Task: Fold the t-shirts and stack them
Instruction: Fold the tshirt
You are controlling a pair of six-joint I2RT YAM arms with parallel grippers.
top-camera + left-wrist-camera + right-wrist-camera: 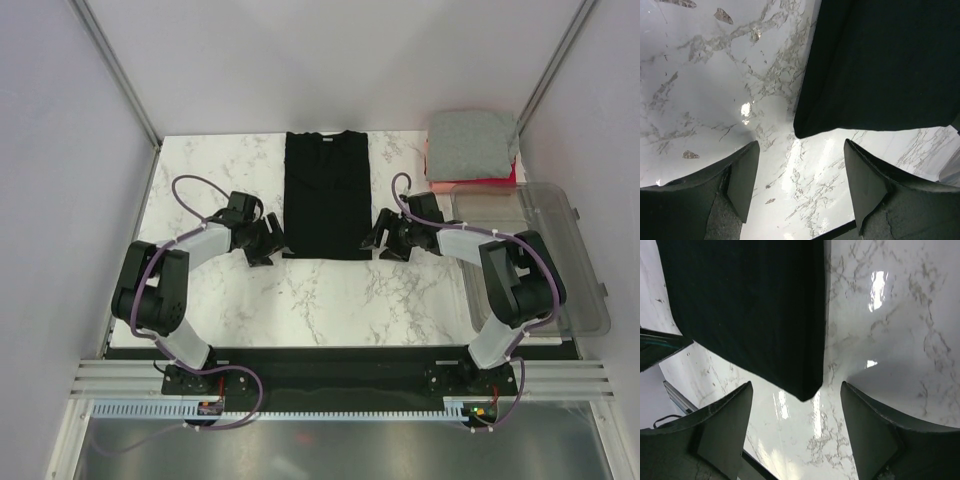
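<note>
From above, the black t-shirt point(327, 195) lies flat in the middle of the marble bench point(330, 295). It is folded into a long upright strip with its collar at the far edge and its hem toward the arms. The left pincer point(272, 243) sits just beside the near left corner of that strip and the right pincer point(378, 240) just beside the near right corner, both low over the bench. In the far right corner the grey t-shirt point(472, 143) rests as a folded square on top of the red-pink t-shirt point(490, 181), of which only an edge shows. Just in front of that stack stands the clear plastic bin point(560, 290), along the right side of the bench. In the left wrist view, the left pincer point(801, 150) is released: its two dark fingers stand wide apart with only bare marble between them. The corner of the black t-shirt point(880, 65) lies just beyond the fingertips and clear of both. In the right wrist view, the right pincer point(796, 390) is likewise released, its fingers spread. The other near corner of the black t-shirt point(750, 305) points down between them, and neither finger grips it.
</note>
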